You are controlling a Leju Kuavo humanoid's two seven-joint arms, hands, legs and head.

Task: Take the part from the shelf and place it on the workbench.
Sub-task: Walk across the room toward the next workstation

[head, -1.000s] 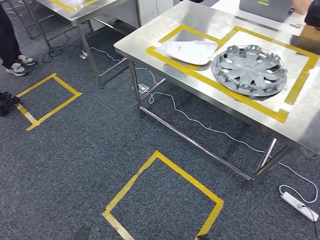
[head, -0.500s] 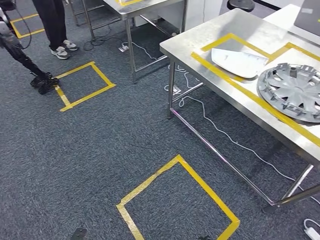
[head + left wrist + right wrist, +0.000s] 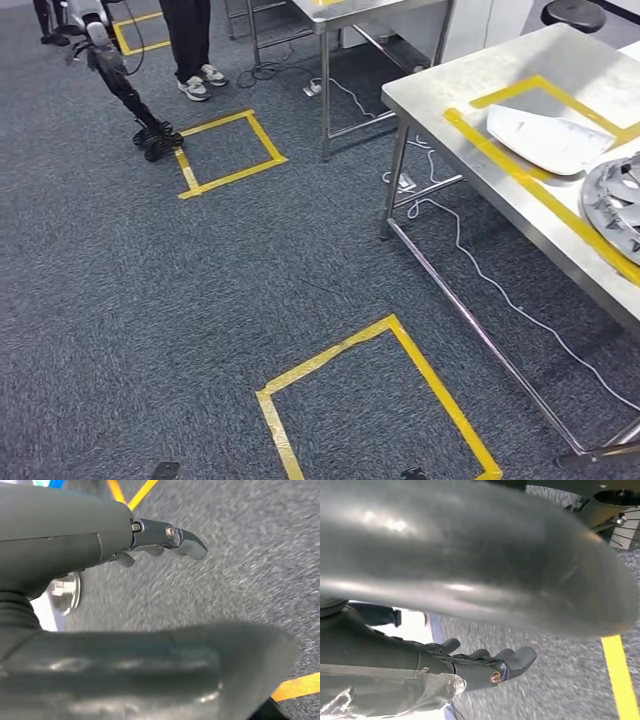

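My left hand (image 3: pixel 113 550) hangs over the grey carpet (image 3: pixel 151 300) with its fingers (image 3: pixel 188 544) stretched out and apart, grasping nothing; my right hand (image 3: pixel 463 667) hangs likewise, its fingers (image 3: pixel 516 657) extended and released. The steel table (image 3: pixel 445 85) stands to my right, carrying a flat white part (image 3: pixel 555 140) inside a yellow tape outline (image 3: pixel 521 175), with a silver hubcap (image 3: pixel 615 200) just beside it at the picture's edge. On the carpet lie yellow tape squares (image 3: pixel 377 400), a white cable (image 3: pixel 498 290) runs under the table, and a person's legs (image 3: pixel 189 40) stand far off beside a second table (image 3: pixel 362 12).
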